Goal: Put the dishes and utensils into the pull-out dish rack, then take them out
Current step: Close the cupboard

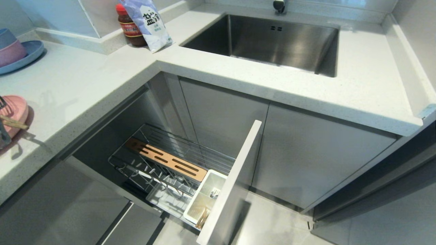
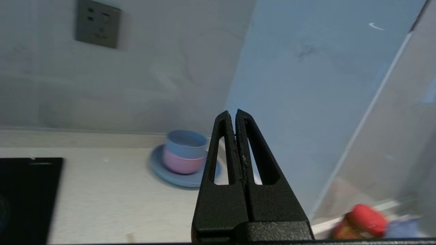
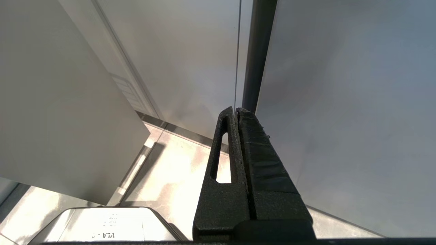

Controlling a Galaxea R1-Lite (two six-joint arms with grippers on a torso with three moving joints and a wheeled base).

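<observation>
**Over the Left Counter: Left Claw Closed and Empty**

Above the left run of the counter point(image 1: 85, 85), we read the left gripper point(image 2: 235, 114) as fully closed, its two black fingers point(image 2: 223, 149) pressed tip to tip with nothing between them. It points toward the back wall, where the blue and pink stacked bowls point(image 2: 185, 151) sit on the blue plate point(image 2: 177, 175) near the counter's rear edge. We see a red-capped jar point(image 2: 361, 221) off to one side.

We find the right gripper point(image 3: 236, 112) likewise closed and empty, hanging low beside a pale cabinet door point(image 3: 340, 102) over the floor.

At the counter's left edge we see the pink plate point(image 1: 15, 110) with kitchen utensils lying across it; both are cut off by the frame.

Below the counter's inner corner, the pull-out dish rack point(image 1: 177, 160) stands drawn out. Its slotted wooden strip point(image 1: 167, 162) runs along the middle. The white cutlery holder point(image 1: 206, 199) sits against the pale panel front point(image 1: 235, 183). We cannot tell what the holder contains.

The sink point(image 1: 269, 41) occupies the counter's far side.
</observation>
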